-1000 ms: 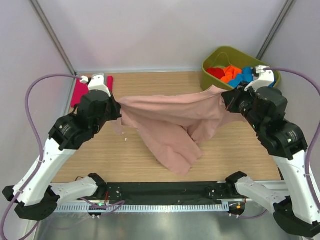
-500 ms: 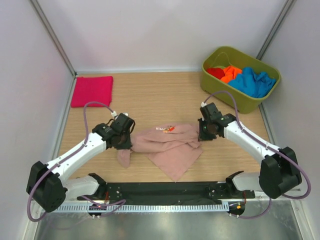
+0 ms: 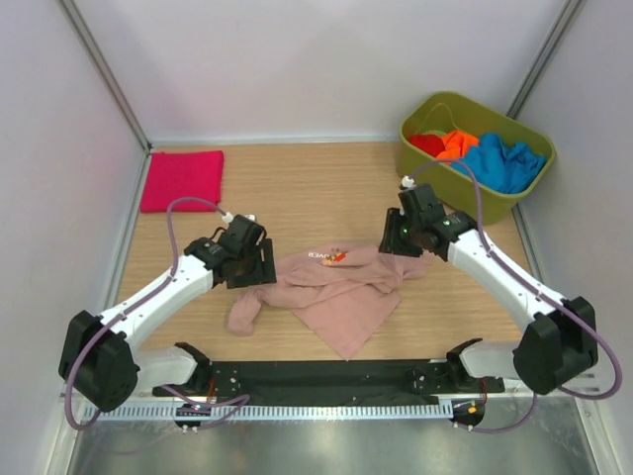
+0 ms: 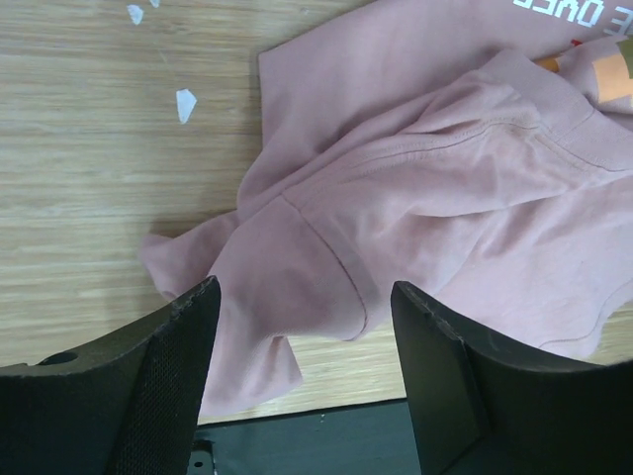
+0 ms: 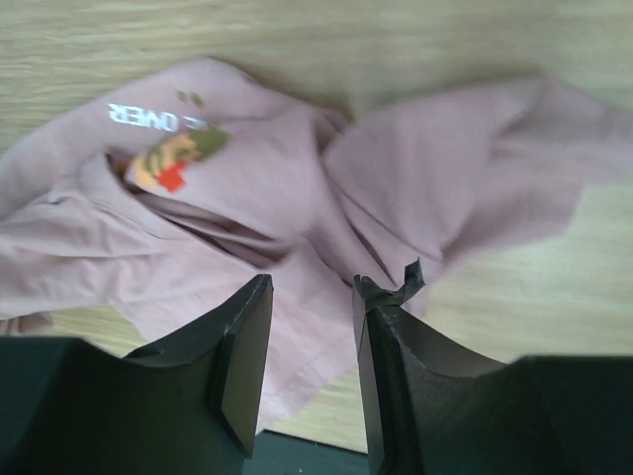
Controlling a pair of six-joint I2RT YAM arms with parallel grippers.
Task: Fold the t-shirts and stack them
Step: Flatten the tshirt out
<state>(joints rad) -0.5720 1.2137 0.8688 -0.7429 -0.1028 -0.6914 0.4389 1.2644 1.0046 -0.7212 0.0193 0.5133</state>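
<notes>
While left arm (image 3: 163, 292) and right arm (image 3: 495, 267) stretch low, left jaws gape wide at 9 o'clock of the dusty-pink cloth t-shirt (image 3: 336, 297); right jaws half-spread at 2 o'clock; both empty.

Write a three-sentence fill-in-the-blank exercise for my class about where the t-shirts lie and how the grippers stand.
1. The folded magenta t-shirt lies at the table's far ____ corner.
2. In the olive-green tub lie a red t-shirt, an orange t-shirt and a ____ one.
3. Over the crumpled dusty-pink t-shirt, the left gripper and the right gripper both have their jaws ____.
Missing words: left; blue; open.
</notes>
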